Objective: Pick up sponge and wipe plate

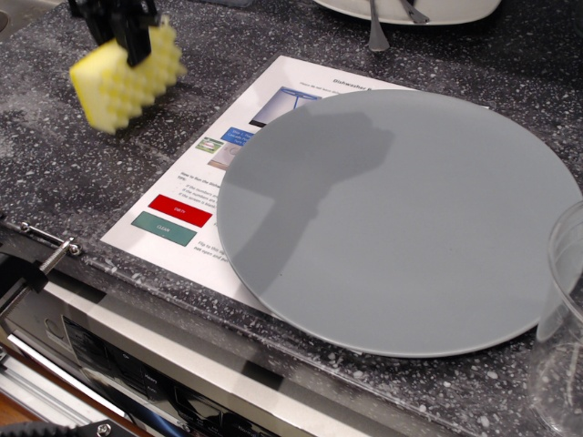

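The yellow sponge (125, 80) with its zigzag ridged side is blurred at the upper left, on the dark speckled counter. My black gripper (120, 25) is shut on its top, coming in from the top edge; most of the gripper is out of frame. The large flat grey plate (401, 218) lies to the right on a printed sheet, well apart from the sponge. A shadow of the arm falls across the plate's left half.
A printed paper sheet (196, 182) lies under the plate's left side. A white dish with metal utensils (401, 9) stands at the top edge. A clear plastic cup (560, 337) stands at the right front. The counter's front edge with a clamp (55, 250) runs along the lower left.
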{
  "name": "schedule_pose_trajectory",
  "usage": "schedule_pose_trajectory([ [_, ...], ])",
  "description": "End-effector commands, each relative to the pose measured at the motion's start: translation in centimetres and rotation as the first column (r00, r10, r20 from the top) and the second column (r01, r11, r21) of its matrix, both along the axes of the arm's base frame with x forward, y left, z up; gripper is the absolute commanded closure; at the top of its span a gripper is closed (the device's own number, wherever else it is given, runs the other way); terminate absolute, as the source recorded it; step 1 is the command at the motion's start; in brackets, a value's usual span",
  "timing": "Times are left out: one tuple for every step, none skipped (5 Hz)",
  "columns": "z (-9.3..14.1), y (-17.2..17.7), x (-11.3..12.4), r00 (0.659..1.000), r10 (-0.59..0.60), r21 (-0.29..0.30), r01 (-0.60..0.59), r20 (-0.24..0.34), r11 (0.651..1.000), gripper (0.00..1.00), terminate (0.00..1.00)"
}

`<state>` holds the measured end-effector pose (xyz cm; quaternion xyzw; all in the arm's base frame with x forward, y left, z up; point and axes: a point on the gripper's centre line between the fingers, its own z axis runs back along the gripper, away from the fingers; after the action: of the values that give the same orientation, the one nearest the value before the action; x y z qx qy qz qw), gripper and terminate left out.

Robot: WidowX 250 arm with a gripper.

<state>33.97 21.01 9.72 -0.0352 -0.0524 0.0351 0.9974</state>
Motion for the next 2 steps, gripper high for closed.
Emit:
schedule_pose_trajectory([
  [4.5,-7.0,-1.1,0.999,-0.007,-0.014,0.008,0.053,1.000,1.00,0.00],
  [4.1,-11.1,-1.4,0.998,0.017,-0.033,-0.015,0.063,0.999,1.00,0.00],
])
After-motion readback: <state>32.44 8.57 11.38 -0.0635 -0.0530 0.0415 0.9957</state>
